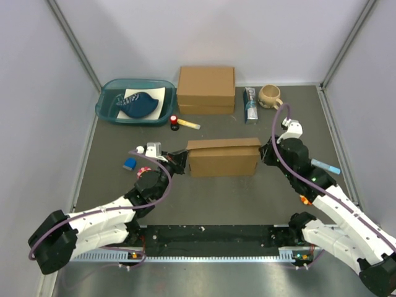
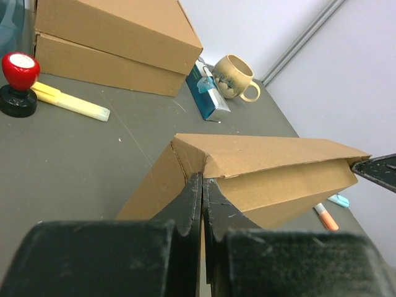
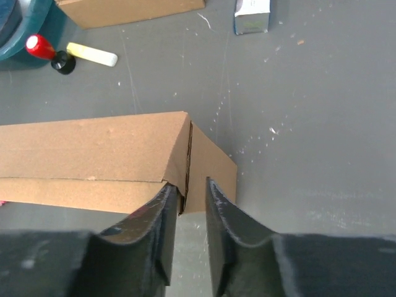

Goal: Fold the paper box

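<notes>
Grey bench (image 1: 223, 198), white walls: paper box (image 1: 223, 158) almost closed, held at the left end

Midway between the bench's near and far edges the paper box is seen standing as a tall, narrow carton, its lid lowered but gaping slightly along the front. The left gripper (image 1: 179, 162) is clenched on the box's left end wall, with the fingers (image 2: 189, 210) all but together on the cardboard. The right gripper (image 1: 265, 153) is set astride the near right corner, its fingers (image 3: 162, 216) parted wider than the sheet. The closing step is judged to be in hand. Next, the lid would need to be pressed flush and its flap tucked, with the ends kept square.
</notes>
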Controlling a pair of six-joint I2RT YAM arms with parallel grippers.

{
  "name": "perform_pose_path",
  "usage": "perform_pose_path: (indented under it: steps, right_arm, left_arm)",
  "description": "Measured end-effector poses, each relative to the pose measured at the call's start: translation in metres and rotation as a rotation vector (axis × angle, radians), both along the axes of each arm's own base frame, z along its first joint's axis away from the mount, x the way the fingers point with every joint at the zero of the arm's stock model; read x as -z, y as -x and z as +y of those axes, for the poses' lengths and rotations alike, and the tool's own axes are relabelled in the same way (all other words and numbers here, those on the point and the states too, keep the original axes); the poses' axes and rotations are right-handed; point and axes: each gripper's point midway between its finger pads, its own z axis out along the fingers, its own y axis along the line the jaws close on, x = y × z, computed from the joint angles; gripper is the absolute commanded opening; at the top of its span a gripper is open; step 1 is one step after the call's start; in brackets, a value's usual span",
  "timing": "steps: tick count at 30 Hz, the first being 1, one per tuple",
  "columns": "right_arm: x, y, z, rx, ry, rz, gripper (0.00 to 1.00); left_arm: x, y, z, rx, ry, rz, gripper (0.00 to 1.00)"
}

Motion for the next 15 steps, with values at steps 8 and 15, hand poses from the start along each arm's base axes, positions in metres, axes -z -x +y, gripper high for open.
perform_pose_path:
  steps: [8,15]
  right_arm:
    - [-0.002,0.011,-0.012,0.010,0.070,0.064,0.35]
    - [-0.004,0.016,-0.016,0.002,0.100,0.085,0.34]
  left_arm:
    - [0.001,-0.001,-0.003,0.003,-0.042,0.032,0.00]
    - [0.001,-0.003,-0.005,-0.001,-0.069,0.055,0.00]
